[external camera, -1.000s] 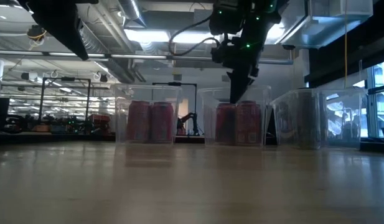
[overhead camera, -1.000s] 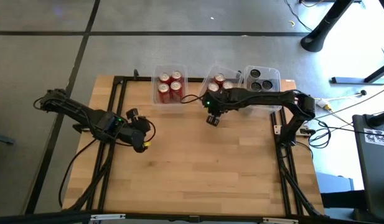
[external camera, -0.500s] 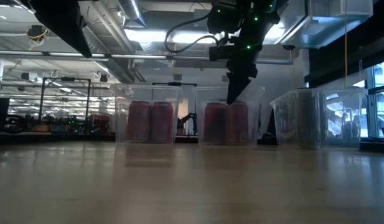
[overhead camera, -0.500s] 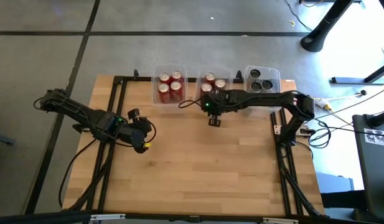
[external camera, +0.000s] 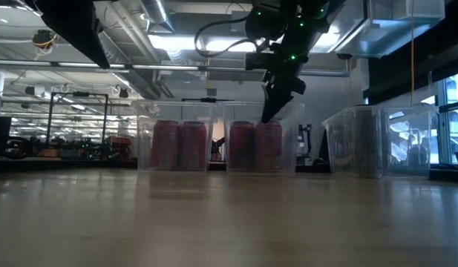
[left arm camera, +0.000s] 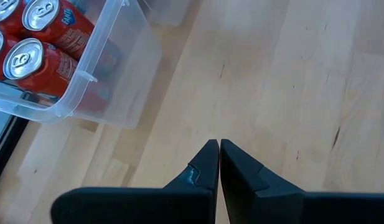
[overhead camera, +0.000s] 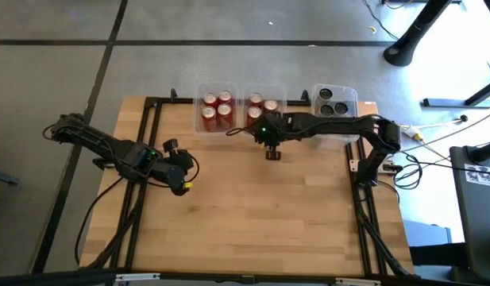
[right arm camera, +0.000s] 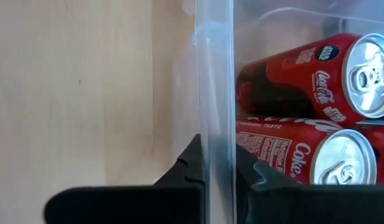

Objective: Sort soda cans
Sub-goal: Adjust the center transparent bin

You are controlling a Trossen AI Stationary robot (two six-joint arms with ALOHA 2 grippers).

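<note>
Three clear bins stand along the table's far edge. The left bin [overhead camera: 217,111] and the middle bin [overhead camera: 265,97] hold red soda cans [right arm camera: 316,81]. The right bin [overhead camera: 333,101] holds black-topped cans. My right gripper [right arm camera: 218,155] is shut on the middle bin's near wall; in the low view it comes down at that bin [external camera: 267,117]. My left gripper [left arm camera: 218,146] hangs shut above bare wood at the table's left [overhead camera: 183,184], holding nothing. My right gripper pinches the middle bin's clear near wall [right arm camera: 215,93] at its rim, one finger [right arm camera: 254,171] inside beside the cans and one finger [right arm camera: 190,162] outside. The fingers slant down from the near right. The bin stands flat on the table.
The left bin and the middle bin stand close together, a narrow gap between them [external camera: 217,144]. A black frame rail [overhead camera: 153,127] runs along the table's sides. Wide bare wood [overhead camera: 260,206] lies toward the near edge.
My right gripper has moved toward the table's left edge, rolling at the wrist, with the middle bin in its hold. The bin has slid left along the table, turned from skewed to square, and now stands close to the left bin.
</note>
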